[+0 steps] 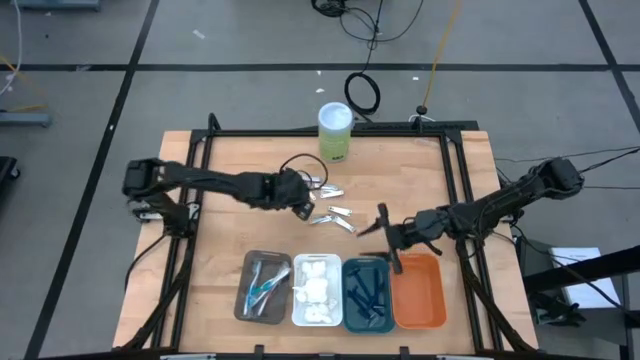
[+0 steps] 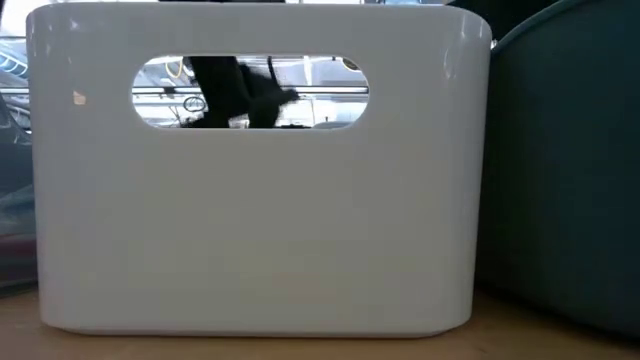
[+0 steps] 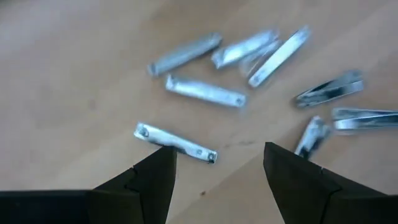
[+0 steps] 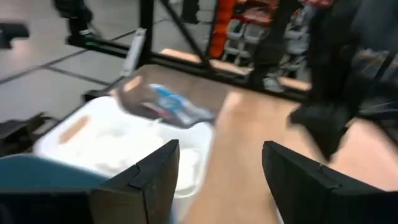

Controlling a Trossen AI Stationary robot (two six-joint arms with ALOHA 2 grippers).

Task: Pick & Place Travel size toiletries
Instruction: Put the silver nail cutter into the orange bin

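Now the left gripper (image 3: 214,168) hangs low over the wooden table (image 1: 230,225), and its two dark fingers (image 3: 152,180) are spread apart with nothing between them. Just past the tip of one finger lies a shiny metal tool (image 3: 176,142), flat on the wood. More silver tools (image 3: 261,53) are scattered a bit farther out from the fingers, some of them touching each other.

The right gripper (image 1: 385,240) is up above the middle of the table, close to the teal tray (image 1: 367,295) and the orange tray (image 1: 420,290). Its fingers (image 4: 149,177) are spread too, and they hold nothing. Beyond those fingers sits the white tray (image 4: 68,134) with soft white wads (image 4: 134,146) inside.

Next to the white tray is the brown tray (image 1: 248,290), with toothbrushes (image 1: 265,285) in it. Dark blue razors (image 1: 368,292) lie in the teal tray. A green-and-white canister (image 1: 335,131) stands at the far side of the table, well apart from both grippers.
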